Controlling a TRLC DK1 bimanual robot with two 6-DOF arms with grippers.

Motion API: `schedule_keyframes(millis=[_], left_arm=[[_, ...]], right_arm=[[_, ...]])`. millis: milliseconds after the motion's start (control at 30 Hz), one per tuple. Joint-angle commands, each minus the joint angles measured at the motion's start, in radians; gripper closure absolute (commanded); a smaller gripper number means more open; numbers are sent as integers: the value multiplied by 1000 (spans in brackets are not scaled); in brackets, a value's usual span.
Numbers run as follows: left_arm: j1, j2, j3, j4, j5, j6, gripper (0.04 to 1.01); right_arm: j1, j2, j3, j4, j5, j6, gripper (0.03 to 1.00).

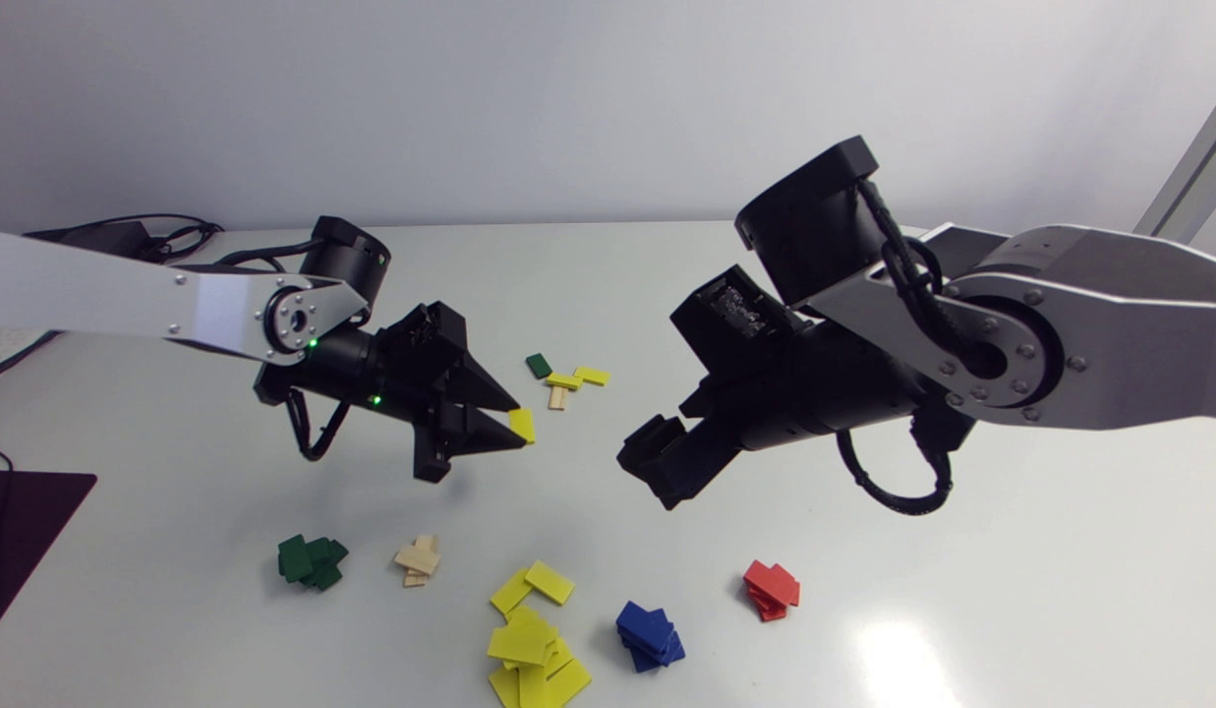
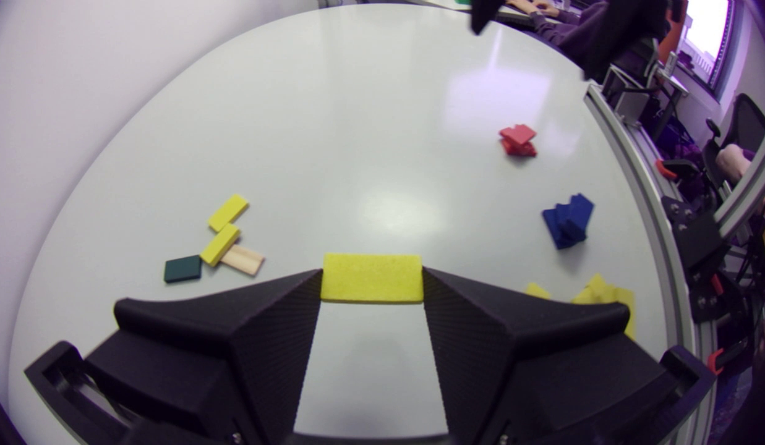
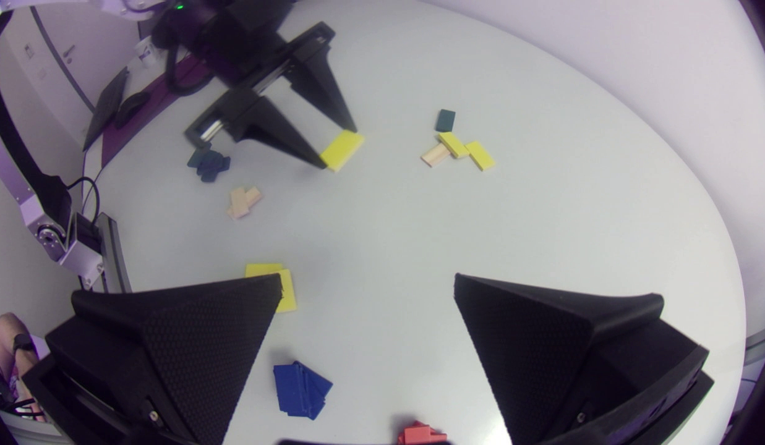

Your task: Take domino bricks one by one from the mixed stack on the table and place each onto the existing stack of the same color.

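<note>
A pale grey table (image 1: 666,275) carries everything, with both arms raised above it. Read the table as a clock in the head view, with 12 at the far wall.

The left arm comes in from 9 o'clock, its forearm nearly level and its wrist bent. The left gripper (image 1: 509,425) points toward 3 o'clock near the middle and is closed on a yellow brick (image 1: 522,426), which it holds clear of the surface. The left wrist view shows the grip plainly: the brick spans the gap with its broad face up, one fingertip pressed to each short end. That view hides the green and wood stacks beneath the gripper.

From the held brick, the mixed pile (image 1: 566,382) lies near, at about 1 o'clock. It has a green brick, two yellow ones and a wood one, and one yellow lies across the wood.

Along the near edge stand the green stack (image 1: 311,561), the wood stack (image 1: 418,560), the loose yellow stack (image 1: 531,639) at about 6 o'clock from the held brick, the blue stack (image 1: 650,634) and the red stack (image 1: 772,590).

The right arm enters from 3 o'clock, its wrist angled down toward 8 o'clock. The right gripper (image 3: 368,278) is spread wide with nothing in it, as its own wrist view shows. That view also shows the blue stack on the table below, between the fingers.
</note>
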Motion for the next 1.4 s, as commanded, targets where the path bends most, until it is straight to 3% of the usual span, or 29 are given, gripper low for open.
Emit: schedule_keyframes(millis=[0,133,333,500,1000,1133,1367], left_arm=[[-31,-122,-103,-21,6,-8,789],[-49,-245,-198,-71,6,-9,789],[-77,-339,-325,-82,-1,-8,789],[-153,-395,-402,-93,-32,-25,789],[-271,-420,-472,-88,-89,-78,789],[-282,-423,-479,-74,-90,-91,787],[-287,-376,-500,13,-109,-98,782]], right_arm=[[6,-16,-28,10,-5,-7,59],[14,-22,-33,12,-5,-4,59],[17,-41,-46,15,-5,-6,59],[12,-42,-57,24,-6,-6,59],[-6,-41,-60,36,-25,-7,59],[-6,-39,-57,36,-28,-7,59],[-11,-36,-56,38,-34,-7,59]])
